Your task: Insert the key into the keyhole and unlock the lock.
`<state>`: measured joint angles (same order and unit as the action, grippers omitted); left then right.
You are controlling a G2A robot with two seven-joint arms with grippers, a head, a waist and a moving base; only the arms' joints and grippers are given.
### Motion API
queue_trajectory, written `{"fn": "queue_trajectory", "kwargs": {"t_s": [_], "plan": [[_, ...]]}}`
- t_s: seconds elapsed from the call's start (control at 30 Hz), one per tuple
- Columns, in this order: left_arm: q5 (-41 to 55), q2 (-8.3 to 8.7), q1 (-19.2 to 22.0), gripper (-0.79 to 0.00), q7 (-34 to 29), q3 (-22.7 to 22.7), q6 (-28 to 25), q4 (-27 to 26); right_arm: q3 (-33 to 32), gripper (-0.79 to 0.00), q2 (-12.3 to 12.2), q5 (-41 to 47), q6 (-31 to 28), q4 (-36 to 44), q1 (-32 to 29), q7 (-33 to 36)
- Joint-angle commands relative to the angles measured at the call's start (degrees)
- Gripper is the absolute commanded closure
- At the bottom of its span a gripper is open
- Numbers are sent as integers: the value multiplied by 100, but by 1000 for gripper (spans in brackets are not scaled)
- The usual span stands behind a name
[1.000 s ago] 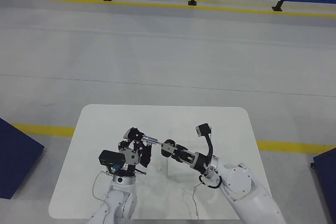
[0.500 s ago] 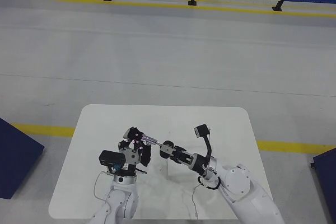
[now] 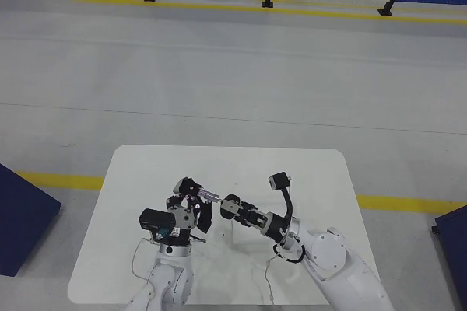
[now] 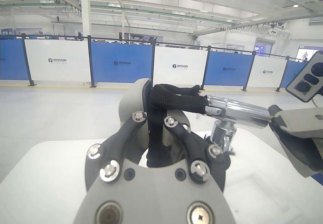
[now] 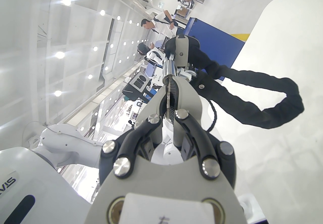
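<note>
White table (image 3: 233, 167), both arms over its middle, gripper tips close together, the left pointing forward and up, the right pointing left toward it. Left gripper (image 4: 149, 104) is clamped tight on the black sleeved cable (image 5: 265, 99) of the lock; the rest of the cable forms a loop off to one side. Right gripper (image 5: 169, 87) is nearly closed, pinching the key (image 5: 167, 99) flat between its fingers. The chrome cylinder (image 4: 237, 111) of the lock sits in the air between the two grippers. Key tip is at the cylinder's end face; insertion depth cannot be told.
</note>
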<state>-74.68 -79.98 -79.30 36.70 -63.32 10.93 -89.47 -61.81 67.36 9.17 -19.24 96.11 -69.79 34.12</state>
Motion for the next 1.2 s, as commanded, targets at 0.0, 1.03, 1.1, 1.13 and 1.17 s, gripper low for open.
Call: {"fn": "queue_trajectory", "kwargs": {"t_s": [0.0,1.03,1.1,1.13,1.17], "plan": [[74,-12,-10,0,-26,-16,10,-19,2,0,4,-26,-12,-8,10,1],[98,-125,-45,0,-85,-165,-22,6,-469,0,-70,-14,-289,101,-250,295],[91,-131,-48,0,-86,-173,-28,8,-465,0,-70,-14,-301,101,-248,306],[72,-133,-46,0,-84,-175,-42,9,-464,0,-69,-11,-306,100,-245,308],[67,-135,-48,0,-85,-180,-48,14,-463,0,-69,-22,-315,100,-243,313]]}}
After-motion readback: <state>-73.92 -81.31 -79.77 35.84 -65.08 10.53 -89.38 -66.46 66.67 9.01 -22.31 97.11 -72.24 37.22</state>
